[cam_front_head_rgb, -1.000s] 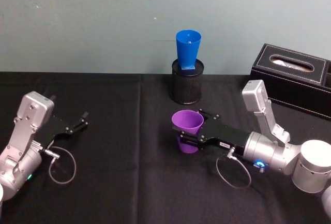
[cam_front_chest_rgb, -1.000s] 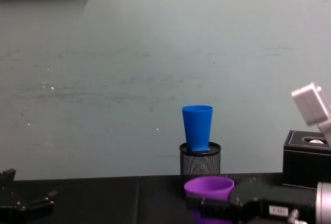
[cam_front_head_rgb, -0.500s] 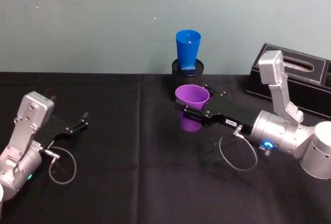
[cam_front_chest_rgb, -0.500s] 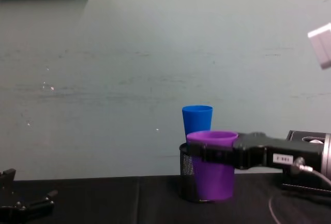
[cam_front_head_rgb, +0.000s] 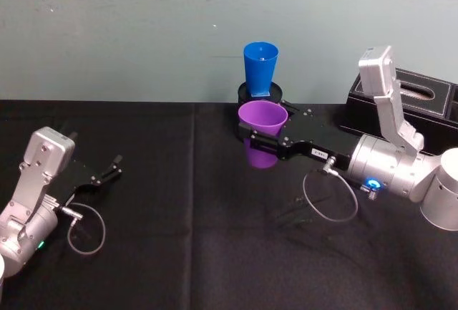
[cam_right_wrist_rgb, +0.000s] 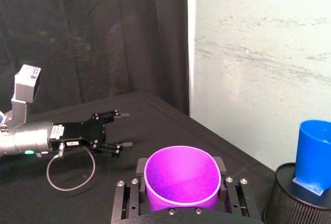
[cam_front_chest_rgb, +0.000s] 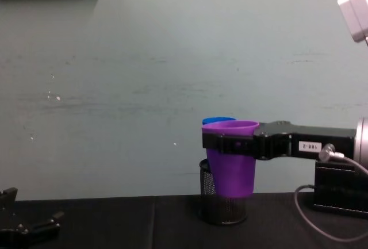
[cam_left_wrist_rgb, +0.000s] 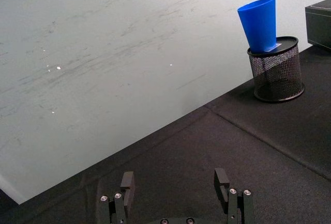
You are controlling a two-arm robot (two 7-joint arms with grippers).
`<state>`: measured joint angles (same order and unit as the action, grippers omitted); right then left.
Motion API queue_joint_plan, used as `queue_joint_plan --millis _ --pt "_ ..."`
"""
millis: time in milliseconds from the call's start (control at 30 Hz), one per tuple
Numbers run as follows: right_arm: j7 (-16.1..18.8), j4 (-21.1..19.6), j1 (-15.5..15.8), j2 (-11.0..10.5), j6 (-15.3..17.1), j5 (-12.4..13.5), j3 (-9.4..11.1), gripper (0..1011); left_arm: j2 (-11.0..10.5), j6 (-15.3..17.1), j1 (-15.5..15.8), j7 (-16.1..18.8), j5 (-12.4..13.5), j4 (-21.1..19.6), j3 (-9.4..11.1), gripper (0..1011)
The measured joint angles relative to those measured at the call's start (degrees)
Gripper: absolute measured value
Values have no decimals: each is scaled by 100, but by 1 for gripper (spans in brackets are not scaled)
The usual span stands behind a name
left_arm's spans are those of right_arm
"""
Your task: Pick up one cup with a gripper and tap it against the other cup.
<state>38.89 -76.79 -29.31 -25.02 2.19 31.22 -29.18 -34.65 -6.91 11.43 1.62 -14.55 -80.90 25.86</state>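
Presently on the black-draped worktop (cam_front_head_rgb: 179, 202), before a pale green wall:

1. Purple cup (cam_front_chest_rgb: 231, 174). Short, wide and tapered, upright with its mouth up. It is off the worktop, clamped just under its rim. It hangs on the robot's side of the black mesh cylinder (cam_left_wrist_rgb: 276, 74). In the chest view its rim stands about level with the blue cup's rim and covers most of that cup.

2. Blue cup (cam_front_head_rgb: 259, 66). Tall and narrow, upright, its base set on the flat top of the mesh cylinder at the back centre of the worktop. The right wrist view shows a gap between it and the purple cup, so the two are near but apart.

3. Right tool (cam_front_head_rgb: 265, 127). Black flat fingers on a silver arm with a blue ring light. It reaches in from the right, with one finger on each side of the purple cup, gripping it.

4. Left tool (cam_front_head_rgb: 113, 167). Low at the left of the worktop, well apart from both cups. Its fingers are spread wide and hold nothing.

5. Black box (cam_front_head_rgb: 438, 99). At the back right, behind the right arm.
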Motion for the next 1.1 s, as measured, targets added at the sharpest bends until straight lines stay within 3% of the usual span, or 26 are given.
queue_joint_plan --millis 567,1100 --pt "-139 -284 -137 -157 180 93 -135 748 0 0 0 0 0 0 0 1011" --pt "-137 -273 -132 -148 173 88 -126 748 0 0 0 0 0 0 0 1011"
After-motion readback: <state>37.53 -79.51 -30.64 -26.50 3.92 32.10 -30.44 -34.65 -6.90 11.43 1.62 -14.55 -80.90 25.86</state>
